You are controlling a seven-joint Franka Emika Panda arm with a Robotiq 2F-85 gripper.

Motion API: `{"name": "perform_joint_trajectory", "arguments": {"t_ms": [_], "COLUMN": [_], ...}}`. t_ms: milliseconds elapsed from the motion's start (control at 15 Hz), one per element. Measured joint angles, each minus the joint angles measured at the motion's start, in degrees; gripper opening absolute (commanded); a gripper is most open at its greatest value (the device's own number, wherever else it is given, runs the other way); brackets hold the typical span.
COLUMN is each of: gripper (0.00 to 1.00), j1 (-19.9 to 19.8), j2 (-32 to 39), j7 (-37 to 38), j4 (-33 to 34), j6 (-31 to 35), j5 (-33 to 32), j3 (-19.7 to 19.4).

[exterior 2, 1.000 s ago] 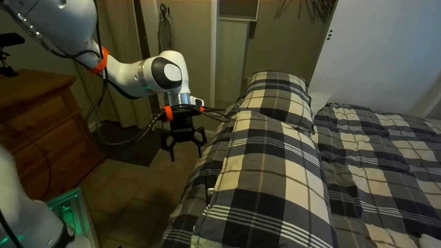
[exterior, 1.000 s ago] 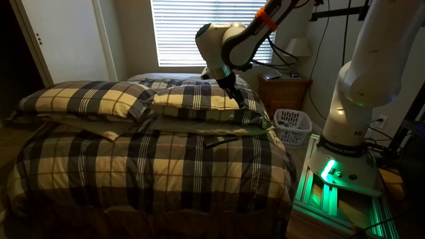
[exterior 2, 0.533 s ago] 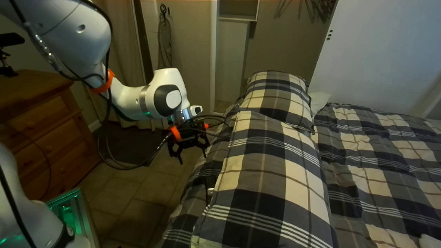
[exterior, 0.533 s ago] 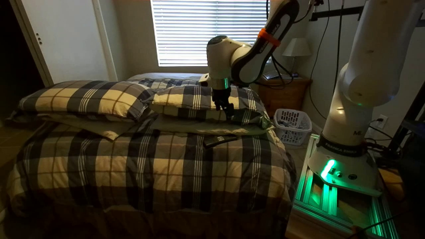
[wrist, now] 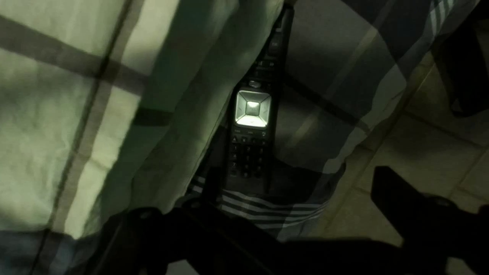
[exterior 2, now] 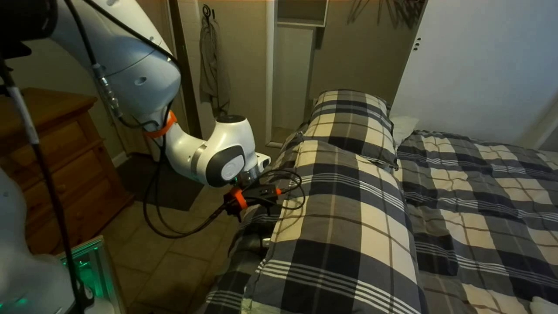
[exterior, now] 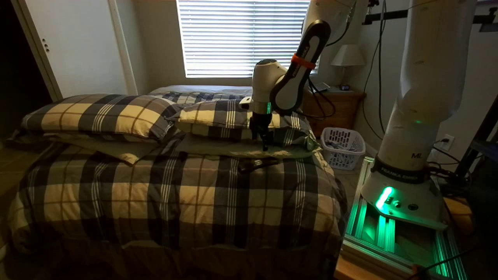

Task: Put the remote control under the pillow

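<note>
Your gripper (wrist: 297, 172) (jaws spread, nothing held) has lowered twd remote (wrist: 252, 110), btwn pillow (exterior: 218, 116) & edge of bed (exterior: 206, 198); grasp prob. next.

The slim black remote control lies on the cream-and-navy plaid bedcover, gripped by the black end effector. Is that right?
Not gripped: the wrist view shows the black end effector open, holding nothing. The slim black remote control does lie on the cream-and-navy plaid bedcover.
</note>
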Motion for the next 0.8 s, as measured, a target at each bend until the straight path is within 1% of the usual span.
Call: {"name": "perform_joint_trajectory", "arguments": {"t_ms": [267, 467, 667, 800], "gripper": [1.00, 1.00, 1.00, 1.00], "j1": [0.0, 0.4, 0.9, 1.4], "j2": [0.2, 0.8, 3.6, 6.2], "j7": [0.0, 3.0, 5.7, 6.5], "j4": [0.3, 0.5, 1.4, 2.5], "j6": [0.1, 0.5, 2.5, 4.0], "j5": [0.1, -3.4, -6.4, -6.9], "j3": [0.3, -1.3, -2.1, -2.2]}}
